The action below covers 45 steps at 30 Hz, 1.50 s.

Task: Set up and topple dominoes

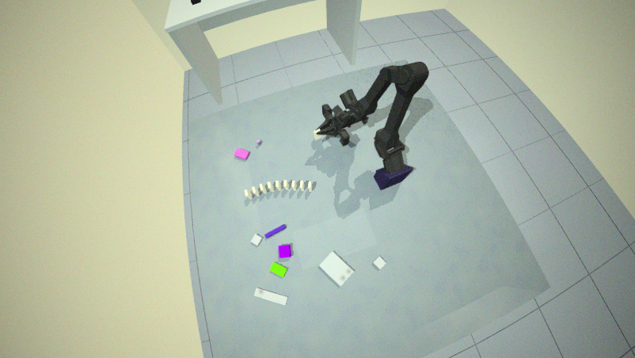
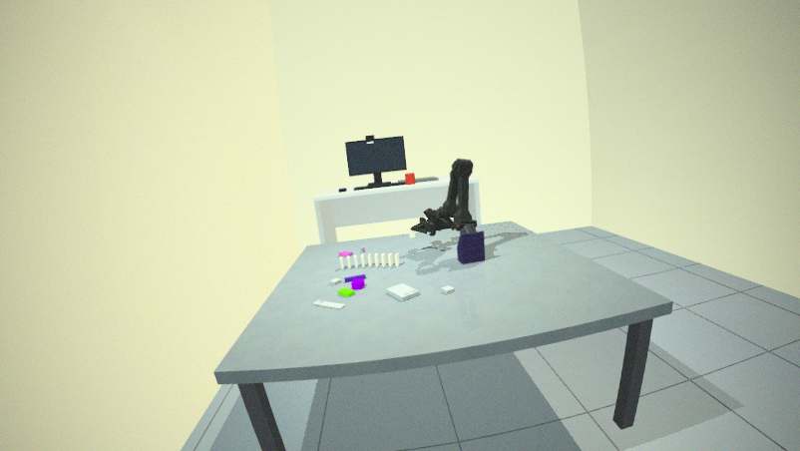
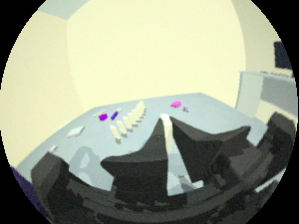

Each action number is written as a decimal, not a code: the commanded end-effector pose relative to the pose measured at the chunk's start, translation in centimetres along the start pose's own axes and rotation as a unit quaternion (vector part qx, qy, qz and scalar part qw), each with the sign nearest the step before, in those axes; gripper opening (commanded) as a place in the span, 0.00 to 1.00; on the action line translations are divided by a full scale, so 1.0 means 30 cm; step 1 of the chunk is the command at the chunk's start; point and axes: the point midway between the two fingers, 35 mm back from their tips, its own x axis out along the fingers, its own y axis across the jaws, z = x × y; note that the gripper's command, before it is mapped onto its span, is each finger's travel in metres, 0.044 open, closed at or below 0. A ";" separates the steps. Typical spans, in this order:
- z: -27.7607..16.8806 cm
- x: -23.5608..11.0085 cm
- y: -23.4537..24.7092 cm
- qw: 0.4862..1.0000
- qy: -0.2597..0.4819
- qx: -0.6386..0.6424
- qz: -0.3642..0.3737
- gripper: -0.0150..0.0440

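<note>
A curved row of several cream dominoes stands upright on the grey table. My gripper is shut on one more cream domino, whose end sticks out past the fingertips. It holds the domino in the air, behind the right end of the row and well apart from it. The arm rises steeply from its purple base, then bends forward and down.
A pink block and a tiny lilac cube lie behind the row's left end. In front of the row lie a purple bar, a magenta cube, a green block and several white pieces, among them a flat slab. A white desk stands behind the table.
</note>
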 end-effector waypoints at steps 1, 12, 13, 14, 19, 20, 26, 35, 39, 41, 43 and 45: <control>0.001 0.000 0.001 1.000 -0.001 -0.003 0.000 0.30; -0.069 0.008 -0.009 1.000 0.000 -0.001 0.000 0.30; -0.077 0.009 -0.010 1.000 0.000 -0.001 0.000 0.30; -0.084 0.010 -0.010 1.000 0.000 -0.001 0.000 0.30; -0.122 0.014 -0.011 1.000 0.000 -0.001 0.000 0.30; -0.130 0.014 -0.011 1.000 0.000 -0.001 0.000 0.30; -0.176 0.018 -0.007 1.000 0.000 0.000 0.000 0.30; -0.233 0.022 0.002 1.000 0.000 0.001 0.000 0.30; -0.233 0.022 0.002 1.000 0.000 0.001 0.000 0.30; -0.233 0.022 0.002 1.000 0.000 0.001 0.000 0.30; -0.233 0.022 0.002 1.000 0.000 0.001 0.000 0.30; -0.233 0.022 0.002 1.000 0.000 0.001 0.000 0.30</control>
